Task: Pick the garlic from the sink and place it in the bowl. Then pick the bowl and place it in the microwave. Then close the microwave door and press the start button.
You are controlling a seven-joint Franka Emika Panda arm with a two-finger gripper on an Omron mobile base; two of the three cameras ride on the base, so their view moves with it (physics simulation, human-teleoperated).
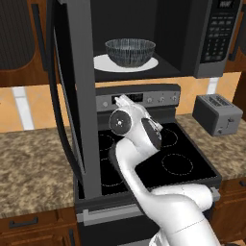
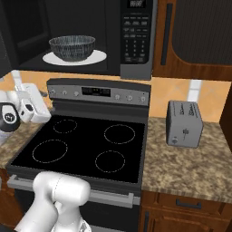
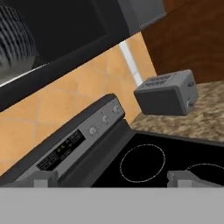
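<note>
The bowl [image 1: 130, 52] [image 2: 72, 47], dark and streaked outside, stands on a white round plate [image 1: 103, 63] inside the microwave [image 1: 218, 43] [image 2: 136, 41]. Part of the bowl's side [image 3: 13, 43] shows at the upper left of the hand view. The microwave door [image 1: 72, 96] is swung wide open to the left, its bar handle facing out. My gripper [image 3: 116, 179] is open with nothing between its fingertips [image 3: 43, 178]. It hangs low over the stove, below the microwave, looking toward the stove's back panel. The garlic is hidden and the sink is out of view.
A black glass stove [image 1: 182, 163] [image 2: 90, 145] with a knob panel [image 3: 87, 131] lies under the microwave. A grey toaster [image 1: 217, 114] [image 2: 183, 123] [image 3: 168, 94] stands on the granite counter [image 2: 190, 167] to the right. My folded arm [image 1: 139, 139] hangs over the stove's left half.
</note>
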